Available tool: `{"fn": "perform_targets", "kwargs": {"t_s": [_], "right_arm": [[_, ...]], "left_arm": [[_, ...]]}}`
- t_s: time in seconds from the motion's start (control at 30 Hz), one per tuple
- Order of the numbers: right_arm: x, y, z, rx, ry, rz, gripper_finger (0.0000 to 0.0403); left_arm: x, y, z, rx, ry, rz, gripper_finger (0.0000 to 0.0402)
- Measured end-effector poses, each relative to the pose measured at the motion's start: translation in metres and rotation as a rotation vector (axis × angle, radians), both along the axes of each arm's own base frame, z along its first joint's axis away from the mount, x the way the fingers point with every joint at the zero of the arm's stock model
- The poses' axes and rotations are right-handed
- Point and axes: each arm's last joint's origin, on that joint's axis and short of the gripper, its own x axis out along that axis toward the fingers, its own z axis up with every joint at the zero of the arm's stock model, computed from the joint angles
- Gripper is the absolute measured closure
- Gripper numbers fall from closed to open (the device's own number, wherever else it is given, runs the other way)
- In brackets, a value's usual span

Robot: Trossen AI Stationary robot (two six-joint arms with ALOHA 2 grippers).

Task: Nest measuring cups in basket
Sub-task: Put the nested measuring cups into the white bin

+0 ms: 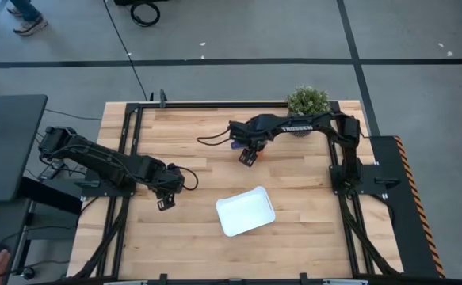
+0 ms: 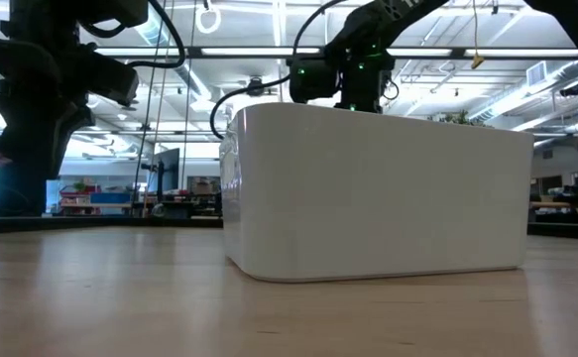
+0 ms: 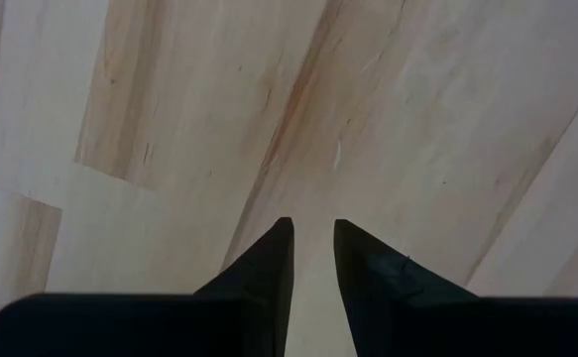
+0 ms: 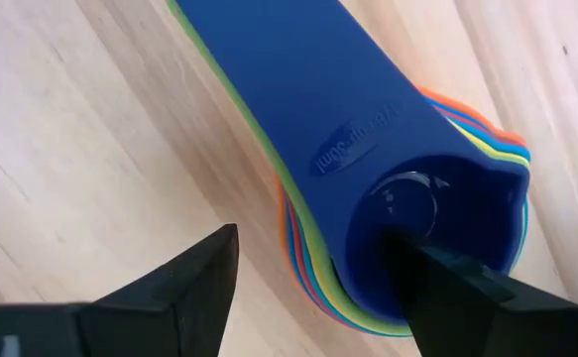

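Measuring cups (image 4: 388, 149) sit already nested on the wood near the plant pot (image 1: 307, 100), dark navy one on top, coloured rims fanned beneath. Right gripper (image 4: 313, 273) hovers over them, jaws spread wide, one finger in the navy bowl, probably set to pinch its wall. Basket (image 1: 246, 210) lies well apart, nothing in it. Left gripper (image 3: 313, 258) waits over bare table, jaws narrowly parted, grasping nothing.

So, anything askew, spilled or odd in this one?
Nothing spilled or damaged. The basket sits skewed to the table's edges and looks empty. The measuring cups are already stacked together on the table under the open right gripper, not in the basket.
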Motion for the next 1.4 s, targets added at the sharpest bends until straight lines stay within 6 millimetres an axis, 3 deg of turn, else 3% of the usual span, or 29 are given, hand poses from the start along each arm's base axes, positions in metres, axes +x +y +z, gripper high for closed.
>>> {"fn": "perform_targets", "kwargs": {"t_s": [0.4, 0.7, 0.93, 1.4], "right_arm": [[-0.0026, -0.0032, -0.0040, -0.036, 0.023, -0.010, 0.0142], [-0.0031, -0.0060, -0.0045, -0.045, 0.000, -0.205, 0.0142], [-0.0041, -0.0072, -0.0052, -0.070, 0.007, -0.248, 0.0144], [-0.0049, -0.0082, -0.0054, -0.090, 0.018, -0.238, 0.0199]], "left_arm": [[0.0000, 0.0000, 0.0000, -0.001, 0.000, 0.006, 0.0317], [0.0001, 0.0000, 0.0000, -0.008, -0.001, 0.052, 0.0317], [0.0000, -0.0001, 0.0000, -0.008, -0.001, 0.052, 0.0317], [0.0000, 0.0000, 0.0000, -0.008, -0.001, 0.052, 0.0317]]}}
